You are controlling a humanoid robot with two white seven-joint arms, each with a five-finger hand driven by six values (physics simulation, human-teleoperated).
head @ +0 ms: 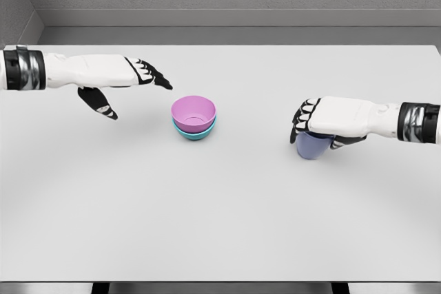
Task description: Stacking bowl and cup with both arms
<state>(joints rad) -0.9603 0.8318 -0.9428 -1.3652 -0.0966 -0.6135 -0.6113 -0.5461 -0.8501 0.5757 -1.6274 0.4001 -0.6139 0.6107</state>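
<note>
A pink bowl sits nested inside a teal bowl near the middle of the white table. My left hand hovers just left of the bowls, fingers spread and holding nothing, its fingertips a short gap from the pink rim. On the right, my right hand is curled over a blue-violet cup, grasping it from above; the cup's top is hidden under the palm.
The table's far edge meets a grey wall at the back. Its front edge runs along the bottom of the view.
</note>
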